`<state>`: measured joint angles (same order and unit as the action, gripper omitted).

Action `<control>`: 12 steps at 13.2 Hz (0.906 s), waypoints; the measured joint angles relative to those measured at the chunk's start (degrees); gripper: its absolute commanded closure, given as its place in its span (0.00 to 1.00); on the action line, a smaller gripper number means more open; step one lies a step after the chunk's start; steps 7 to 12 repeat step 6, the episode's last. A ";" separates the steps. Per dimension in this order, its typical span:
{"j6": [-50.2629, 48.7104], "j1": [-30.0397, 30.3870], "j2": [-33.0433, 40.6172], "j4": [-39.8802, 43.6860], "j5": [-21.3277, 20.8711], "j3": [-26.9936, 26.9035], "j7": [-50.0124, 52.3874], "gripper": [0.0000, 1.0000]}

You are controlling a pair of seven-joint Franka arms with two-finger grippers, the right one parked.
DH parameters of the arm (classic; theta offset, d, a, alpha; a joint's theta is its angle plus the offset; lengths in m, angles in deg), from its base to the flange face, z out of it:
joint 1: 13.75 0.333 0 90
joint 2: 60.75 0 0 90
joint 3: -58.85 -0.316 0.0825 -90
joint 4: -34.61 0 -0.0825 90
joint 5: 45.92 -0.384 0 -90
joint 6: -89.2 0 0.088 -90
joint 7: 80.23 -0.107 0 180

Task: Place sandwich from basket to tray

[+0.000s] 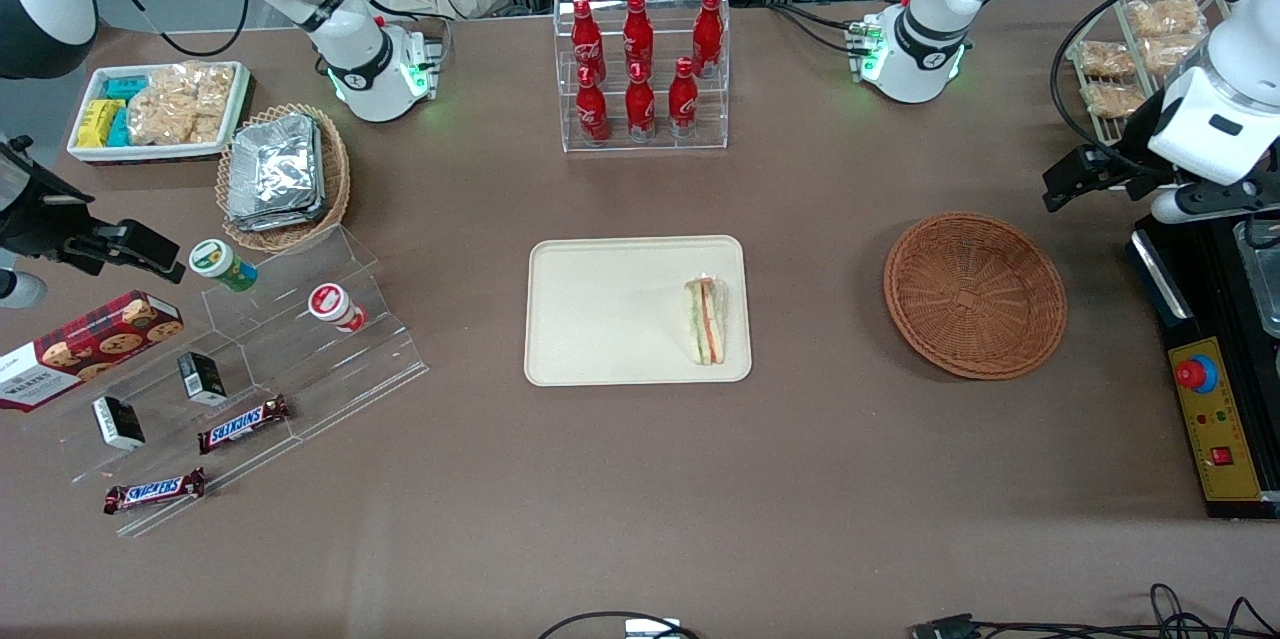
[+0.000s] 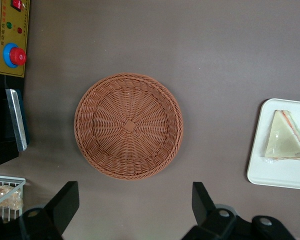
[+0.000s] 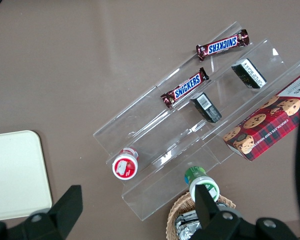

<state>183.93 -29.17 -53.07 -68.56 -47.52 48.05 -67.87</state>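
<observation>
Front view. The sandwich (image 1: 707,321) lies on the tray (image 1: 600,314), close to the rim on the side nearest the basket (image 1: 975,294), standing on one edge so the filling layers face up. The basket sits on the table toward the working arm's end, well apart from the tray, and holds nothing. From this layout the transfer appears done: the item rests fully inside the rim with nothing touching it. The gripper (image 1: 1075,181) hangs above the table, farther from the tray than the basket is and clear of the basket, a position that suits a retreat after placing.

Left wrist view. The camera looks straight down on the basket (image 2: 128,126); its woven floor is bare. Both fingers (image 2: 65,202) stand spread wide with nothing between them, so the hand is released. The tray (image 2: 270,172) edge shows with the sandwich (image 2: 285,142) on it, wrapped and standing on one edge within the rim.

Right wrist view. Only a corner of the tray (image 3: 15,175) appears; the sandwich and basket are out of sight here.
</observation>
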 measured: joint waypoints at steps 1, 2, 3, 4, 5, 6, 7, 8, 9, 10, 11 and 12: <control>-0.25 -0.12 -0.62 0.76 -0.16 0.03 -0.01 0.00; -0.28 -0.16 -1.12 1.25 -0.59 0.03 -0.06 0.00; -0.29 -0.16 -1.49 1.58 -1.06 0.03 -0.39 0.00; -0.30 -0.17 -1.63 1.73 -1.26 0.03 -0.97 0.00; -0.32 -0.17 -1.64 1.84 -1.34 0.03 -1.51 0.00; -0.38 -0.17 -1.64 1.95 -1.37 0.03 -1.63 0.00; -0.38 -0.17 -1.64 1.95 -1.37 0.03 -1.63 0.00; -0.38 -0.17 -1.64 1.95 -1.37 0.03 -1.63 0.00; -0.38 -0.17 -1.64 1.95 -1.37 0.03 -1.63 0.00; -0.38 -0.17 -1.64 1.95 -1.37 0.03 -1.63 0.00; -0.38 -0.17 -1.64 1.95 -1.37 0.03 -1.63 0.00; -0.38 -0.17 -1.64 1.95 -1.37 0.03 -1.63 0.00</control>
